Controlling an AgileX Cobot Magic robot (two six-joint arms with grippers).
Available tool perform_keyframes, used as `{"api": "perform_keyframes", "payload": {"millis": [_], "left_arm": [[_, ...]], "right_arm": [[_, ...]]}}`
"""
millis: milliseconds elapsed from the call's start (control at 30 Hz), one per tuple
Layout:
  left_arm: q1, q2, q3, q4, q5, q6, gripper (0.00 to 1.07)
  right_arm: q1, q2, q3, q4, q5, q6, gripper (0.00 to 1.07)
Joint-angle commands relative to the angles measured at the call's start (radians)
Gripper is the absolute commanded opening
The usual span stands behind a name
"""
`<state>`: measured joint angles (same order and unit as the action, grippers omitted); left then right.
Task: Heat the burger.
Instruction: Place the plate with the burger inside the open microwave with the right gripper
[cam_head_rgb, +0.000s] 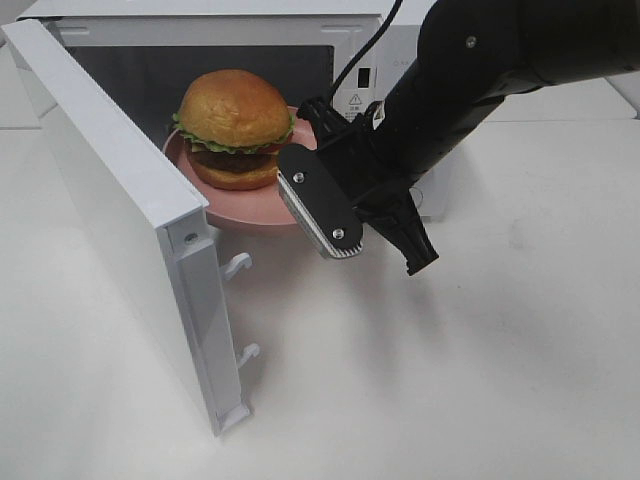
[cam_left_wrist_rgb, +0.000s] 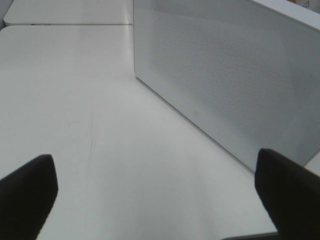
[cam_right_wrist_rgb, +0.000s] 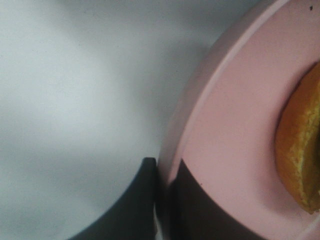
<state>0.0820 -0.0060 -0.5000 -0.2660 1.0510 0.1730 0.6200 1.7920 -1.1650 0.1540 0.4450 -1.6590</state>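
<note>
Right tool (cam_right_wrist_rgb: 161, 196) is clamped on the rim of the pink plate (cam_head_rgb: 250, 205), with the burger (cam_head_rgb: 233, 125) sitting on it right in the mouth of the microwave (cam_head_rgb: 200, 15). I'd keep it level and slide it fully in past the open door (cam_head_rgb: 110, 200) before letting go. Left tool (cam_left_wrist_rgb: 157, 195) hangs spread wide over the white table (cam_left_wrist_rgb: 90, 125), beside a perforated white panel (cam_left_wrist_rgb: 240, 75).

High view: bright, even light from above. White surface (cam_head_rgb: 480, 400) nearly washed out, only faint soft shadows under the right arm (cam_head_rgb: 480, 60). Microwave (cam_head_rgb: 110, 180) interior dark; small glare on burger (cam_head_rgb: 233, 120) bun. Left wrist pic: crisp far off, left hand (cam_left_wrist_rgb: 157, 200) blurry up close. Right wrist pic: v. soft & dimmer, plate (cam_right_wrist_rgb: 225, 125) out of focus.
</note>
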Motion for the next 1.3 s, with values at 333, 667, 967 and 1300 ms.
{"api": "perform_keyframes", "payload": {"millis": [333, 667, 967, 1300], "left_arm": [[0.003, -0.019, 0.001, -0.004, -0.012, 0.001, 1.0], [0.003, -0.019, 0.001, -0.004, -0.012, 0.001, 1.0], [0.003, -0.019, 0.001, -0.004, -0.012, 0.001, 1.0], [0.003, -0.019, 0.001, -0.004, -0.012, 0.001, 1.0]], "right_arm": [[0.004, 0.067, -0.146, -0.015, -0.033, 0.025, 0.0], [0.004, 0.145, -0.244, -0.046, -0.01, 0.075, 0.0], [0.004, 0.239, -0.376, -0.051, 0.037, 0.128, 0.0], [0.004, 0.312, -0.49, -0.076, 0.066, 0.187, 0.0]]}}
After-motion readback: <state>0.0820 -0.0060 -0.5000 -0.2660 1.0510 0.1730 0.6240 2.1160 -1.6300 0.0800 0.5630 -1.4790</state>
